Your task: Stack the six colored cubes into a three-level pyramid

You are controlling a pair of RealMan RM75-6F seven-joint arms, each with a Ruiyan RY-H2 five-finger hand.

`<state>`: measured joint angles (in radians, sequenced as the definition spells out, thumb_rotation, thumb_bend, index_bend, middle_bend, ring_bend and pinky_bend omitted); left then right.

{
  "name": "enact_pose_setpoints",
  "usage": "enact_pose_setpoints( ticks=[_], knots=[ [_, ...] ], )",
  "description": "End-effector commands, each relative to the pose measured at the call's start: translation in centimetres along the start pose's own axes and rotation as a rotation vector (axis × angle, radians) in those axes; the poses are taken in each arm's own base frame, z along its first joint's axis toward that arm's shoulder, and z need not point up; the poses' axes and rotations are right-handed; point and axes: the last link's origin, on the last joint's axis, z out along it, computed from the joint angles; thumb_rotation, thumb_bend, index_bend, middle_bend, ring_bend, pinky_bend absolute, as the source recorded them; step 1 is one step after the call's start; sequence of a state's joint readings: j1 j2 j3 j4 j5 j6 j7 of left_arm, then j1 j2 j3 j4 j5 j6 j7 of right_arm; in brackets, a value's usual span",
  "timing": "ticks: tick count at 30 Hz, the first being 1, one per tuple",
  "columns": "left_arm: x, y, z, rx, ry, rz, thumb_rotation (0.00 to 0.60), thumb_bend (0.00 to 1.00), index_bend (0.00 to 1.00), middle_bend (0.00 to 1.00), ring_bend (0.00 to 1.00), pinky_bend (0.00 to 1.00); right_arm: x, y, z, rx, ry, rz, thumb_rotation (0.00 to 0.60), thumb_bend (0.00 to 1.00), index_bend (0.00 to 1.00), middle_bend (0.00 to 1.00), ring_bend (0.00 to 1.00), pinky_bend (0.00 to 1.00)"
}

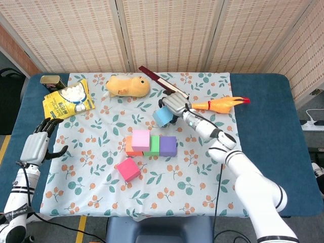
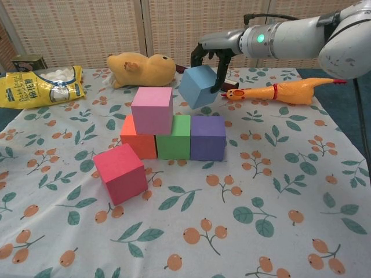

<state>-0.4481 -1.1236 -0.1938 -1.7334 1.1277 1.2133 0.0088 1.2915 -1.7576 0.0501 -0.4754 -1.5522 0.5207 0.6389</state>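
- Chest view: right hand (image 2: 210,53) holds the blue cube (image 2: 198,86) tilted, above the purple cube (image 2: 207,136); its palm is hidden.
- Left hand (image 1: 39,143), open-fingered, shows only in head view.

A floral cloth (image 1: 101,147) is spread over the blue table (image 1: 263,126). Below the right hand (image 1: 174,105), three cubes (image 2: 174,139) are set in a row.
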Motion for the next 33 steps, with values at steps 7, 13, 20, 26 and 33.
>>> enact_pose_setpoints(
  ticks=[7,13,20,26,33],
  knots=[
    [0.5,0.9,-0.3,-0.051,0.015,0.084,0.600,0.30,0.16,0.12,0.01,0.13,2.7,3.1,-8.5,-0.051,0.056,0.274,0.600,0.00,0.42,0.38,0.12,0.18],
    [0.2,1.2,-0.6,-0.064,0.013,0.111,0.600,0.31,0.16,0.12,0.01,0.13,3.1,1.4,-12.3,-0.121,-0.008,0.405,0.600,0.00,0.43,0.38,0.14,0.19],
    [-0.1,1.4,-0.9,-0.073,0.004,0.113,0.600,0.30,0.16,0.12,0.01,0.13,3.0,-0.5,-13.6,-0.172,-0.064,0.439,0.600,0.00,0.42,0.38,0.14,0.19],
    [-0.4,1.7,-1.6,-0.085,-0.021,0.107,0.600,0.30,0.16,0.12,0.01,0.13,2.7,-3.4,-13.5,-0.206,-0.127,0.428,0.600,0.00,0.41,0.38,0.14,0.19],
    [-0.4,1.6,-2.1,-0.085,-0.022,0.101,0.600,0.30,0.15,0.12,0.01,0.13,1.9,-5.1,-12.5,-0.236,-0.173,0.362,0.600,0.00,0.41,0.38,0.14,0.19]
  ],
)
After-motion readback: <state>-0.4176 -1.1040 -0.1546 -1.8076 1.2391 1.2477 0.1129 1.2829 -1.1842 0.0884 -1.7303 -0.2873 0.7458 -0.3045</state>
